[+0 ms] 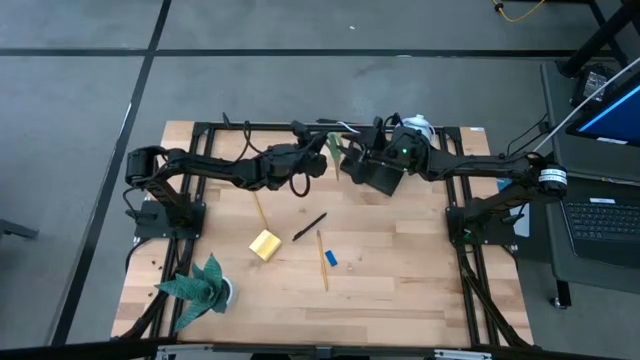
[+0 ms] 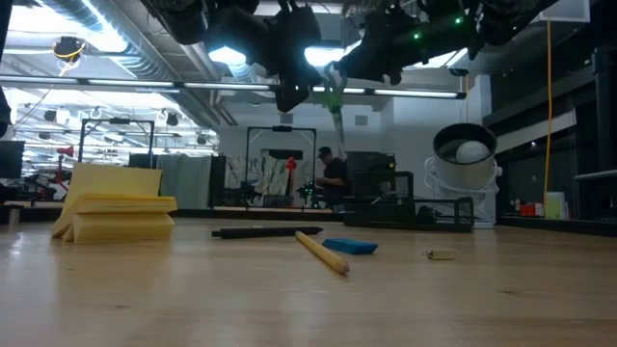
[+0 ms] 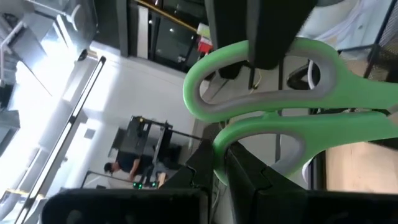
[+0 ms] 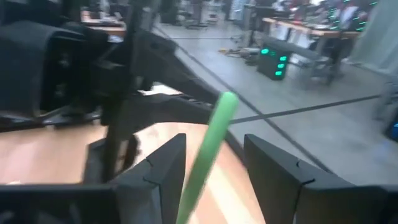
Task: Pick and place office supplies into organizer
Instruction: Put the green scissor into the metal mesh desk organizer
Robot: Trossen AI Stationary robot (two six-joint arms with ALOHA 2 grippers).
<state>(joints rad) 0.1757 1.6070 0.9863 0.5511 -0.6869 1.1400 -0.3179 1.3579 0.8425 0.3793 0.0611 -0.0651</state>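
Note:
The green-handled scissors (image 1: 337, 152) hang high above the far middle of the table, blades down (image 2: 339, 120). My left gripper (image 1: 322, 160) reaches in from the left and is shut on one of their handles (image 3: 348, 118). My right gripper (image 1: 360, 160) comes from the right and is open. Its two fingers stand on either side of a green handle (image 4: 214, 134); whether they touch it I cannot tell. The black organizer (image 1: 385, 178) sits just below the right gripper. On the table lie the yellow sticky-note pad (image 1: 264, 244), black pen (image 1: 309, 227), two pencils (image 1: 323, 260) and blue block (image 1: 330, 258). My left gripper pinches the rim of one of the scissors' two green handle loops between its fingers. The fingers come in level from the table's left. The scissors hang lifted clear, blades down.
A green paper plant (image 1: 205, 285) stands at the near left corner. A round white device (image 1: 418, 127) sits at the far edge behind the right arm. A tiny piece (image 2: 439, 255) lies on the wood at the right. Black frame rails run along the table's sides.

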